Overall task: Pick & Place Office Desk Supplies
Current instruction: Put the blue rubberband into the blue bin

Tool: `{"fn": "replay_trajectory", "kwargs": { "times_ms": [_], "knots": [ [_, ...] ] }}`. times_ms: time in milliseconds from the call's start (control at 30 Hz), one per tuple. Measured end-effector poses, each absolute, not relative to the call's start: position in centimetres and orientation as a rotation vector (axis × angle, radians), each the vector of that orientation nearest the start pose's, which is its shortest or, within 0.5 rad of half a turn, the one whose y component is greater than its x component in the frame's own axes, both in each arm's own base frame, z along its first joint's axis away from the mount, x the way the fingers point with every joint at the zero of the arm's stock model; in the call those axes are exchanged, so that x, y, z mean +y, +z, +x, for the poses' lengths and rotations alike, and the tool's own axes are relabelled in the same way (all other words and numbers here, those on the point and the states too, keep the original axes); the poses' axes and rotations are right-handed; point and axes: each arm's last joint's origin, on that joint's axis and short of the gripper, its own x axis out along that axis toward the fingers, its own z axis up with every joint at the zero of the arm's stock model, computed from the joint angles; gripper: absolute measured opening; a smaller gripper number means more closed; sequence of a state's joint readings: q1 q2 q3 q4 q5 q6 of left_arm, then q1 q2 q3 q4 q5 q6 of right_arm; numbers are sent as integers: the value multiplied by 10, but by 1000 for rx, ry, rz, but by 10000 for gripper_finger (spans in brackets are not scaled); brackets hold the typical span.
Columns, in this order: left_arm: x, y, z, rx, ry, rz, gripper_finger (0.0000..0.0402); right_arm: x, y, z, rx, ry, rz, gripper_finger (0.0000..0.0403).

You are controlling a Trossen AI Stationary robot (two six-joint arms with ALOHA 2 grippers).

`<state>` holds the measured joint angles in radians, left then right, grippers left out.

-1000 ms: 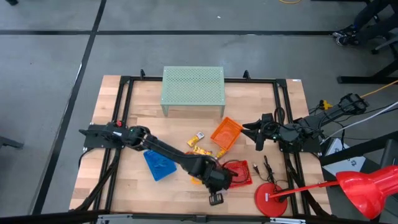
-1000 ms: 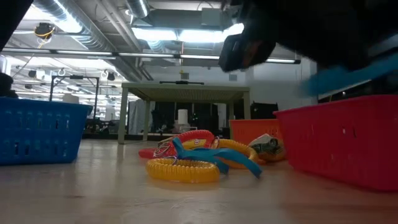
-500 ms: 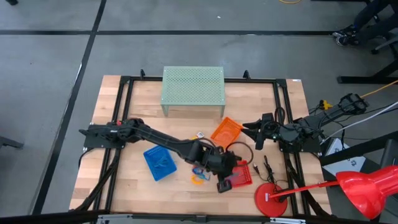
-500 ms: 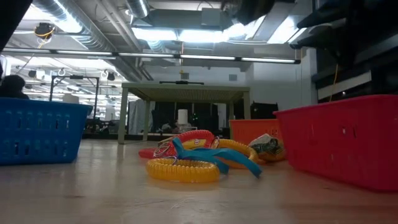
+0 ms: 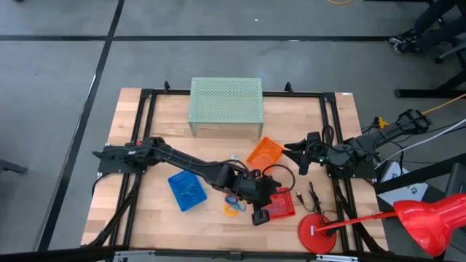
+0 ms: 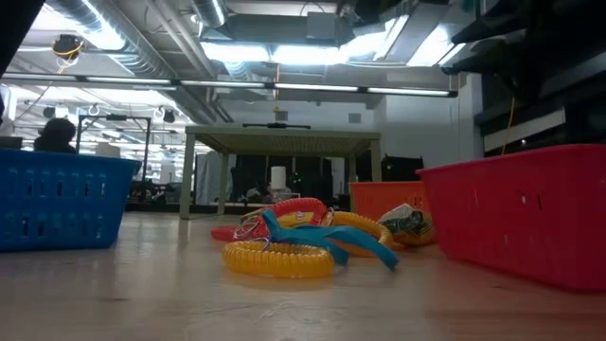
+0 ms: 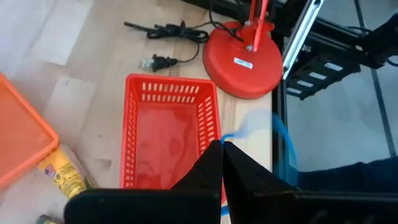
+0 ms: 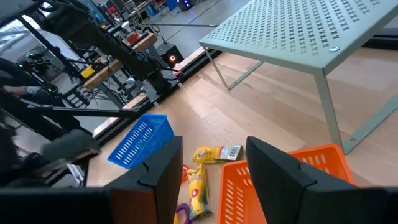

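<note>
The left gripper (image 5: 260,215) hangs over the red basket (image 5: 280,203) in the lower middle of the high view. Its two fingers (image 7: 211,163) are pressed together, and a thin blue loop (image 7: 278,140) hangs from them. The loop looks blurry, just past the side of the basket. In the left wrist view the red basket looks bare inside.

The right gripper (image 5: 298,156) waits at the right side of the table (image 5: 127,116), near the orange basket (image 5: 263,153). Its fingers (image 8: 161,174) stand apart and hold nothing.

More small things lie on the wood left of the red basket, in the middle of the high view. In the low view a yellow ring (image 6: 277,259) lies flat in the middle of the frame, with a blue strap (image 6: 327,236) across it and a red ring (image 6: 298,206) behind it. Small yellow packets (image 8: 216,153) lie next to the orange basket.

The blue basket (image 5: 186,192) sits in the lower left part of the table. The green stand (image 5: 226,102) is at the top middle. A red lamp base (image 5: 317,231) and a black cord (image 7: 166,31) lie at the lower right.
</note>
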<state>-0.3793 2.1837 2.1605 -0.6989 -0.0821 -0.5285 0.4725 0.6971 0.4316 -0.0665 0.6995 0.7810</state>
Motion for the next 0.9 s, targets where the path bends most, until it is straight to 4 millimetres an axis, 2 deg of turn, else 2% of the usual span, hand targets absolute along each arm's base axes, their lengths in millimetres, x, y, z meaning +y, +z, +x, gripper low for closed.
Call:
{"fn": "replay_trajectory", "kwargs": {
  "times_ms": [200, 333, 433, 533, 633, 733, 833, 900],
  "knots": [
    [-187, 319, 448, 731, -65, -326, 2, 53, 237, 146, 169, -334, 580, 178],
    [-188, 324, 450, 690, -82, -330, 2, 53, 237, 146, 168, -336, 580, 178],
    [-186, 336, 446, 647, -100, -330, 2, 53, 237, 146, 165, -338, 596, 178],
    [-183, 359, 439, 566, -130, -336, 2, 53, 237, 146, 163, -339, 610, 178],
    [-178, 388, 425, 480, -170, -303, 2, 53, 237, 146, 161, -339, 615, 178],
    [-166, 412, 401, 490, -139, -239, 2, 53, 237, 146, 145, -364, 631, 178],
    [-151, 417, 379, 537, -97, -211, 2, 52, 237, 146, 126, -395, 639, 178],
    [-145, 417, 366, 501, -106, -207, 2, 51, 237, 146, 116, -412, 643, 178]
  ]
}}
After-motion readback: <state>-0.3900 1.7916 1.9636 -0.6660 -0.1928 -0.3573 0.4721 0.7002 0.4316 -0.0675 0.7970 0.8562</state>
